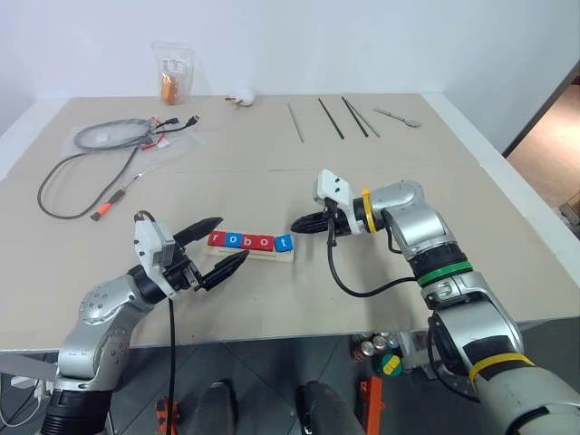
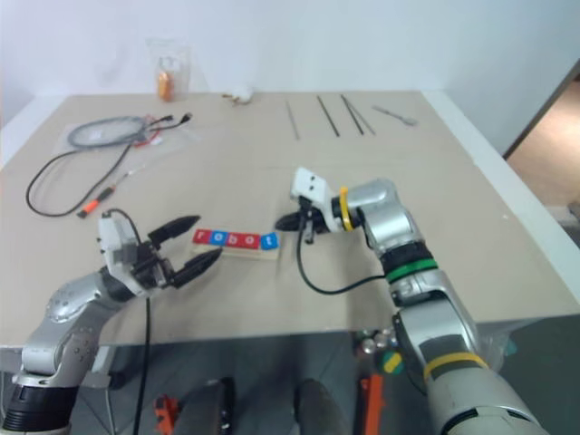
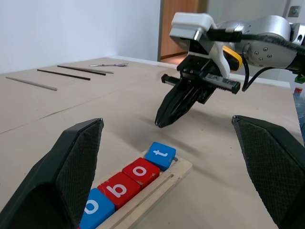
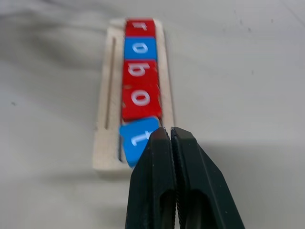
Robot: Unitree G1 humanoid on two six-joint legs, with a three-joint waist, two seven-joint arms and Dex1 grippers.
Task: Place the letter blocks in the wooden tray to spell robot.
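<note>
Right wrist view looks down the right gripper [image 4: 170, 131], whose two black fingers are pressed flat together with nothing between them, the tips hanging just past the end of the wooden tray [image 4: 102, 143]. From those tips, the blue t block [image 4: 137, 138] lies at about nine o'clock, the nearest tile, and it sits skewed, one corner turned out of line. Beyond it, toward twelve o'clock, run the other letter blocks [image 4: 139, 69]: a red o, a red b, a blue o and a red r, all square in the groove.

With the word already spelled, the step in hand seems to be tidying that last tile. To do it well, I would use the closed fingertips as a blunt pusher, come in low against the t's outer edge, and nudge gently along the tray's length so the tile squares up against the o without shoving the whole row or sliding the tray.

Farther out, in the head view, the left gripper [image 1: 220, 241] hovers at the tray's opposite end, fingers spread wide and empty, well placed to brace the tray if it starts to slip.
</note>
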